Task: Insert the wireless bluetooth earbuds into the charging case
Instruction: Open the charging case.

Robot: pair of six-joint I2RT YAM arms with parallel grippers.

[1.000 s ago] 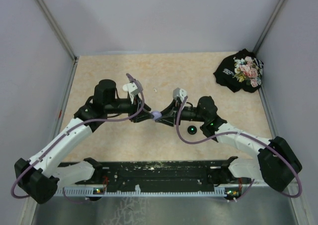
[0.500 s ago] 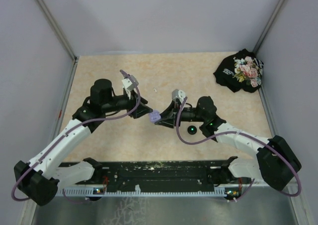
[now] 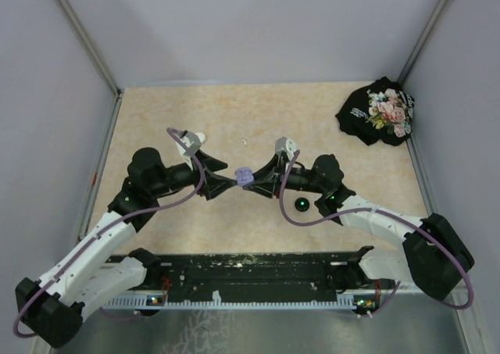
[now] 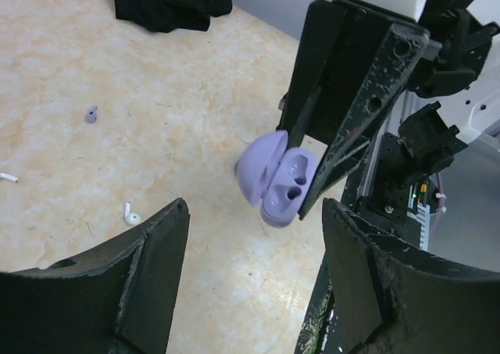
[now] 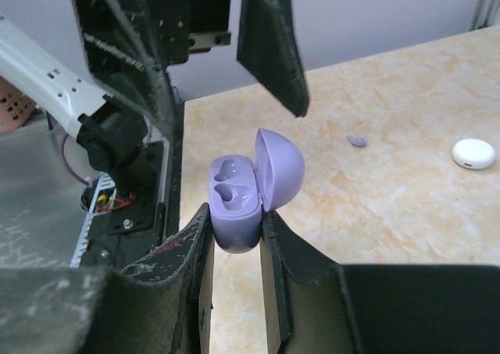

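While earbuds [image 4: 91, 114] lie scattered, a black cloth [image 3: 379, 112] sits well apart.

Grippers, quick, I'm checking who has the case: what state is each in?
Left gripper: open, holding nothing.
Right gripper: closed on the lavender charging case, whose lid is open.

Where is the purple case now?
Top view: the purple case is mid-table, lid open, in the jaws of the right gripper, facing the left gripper.
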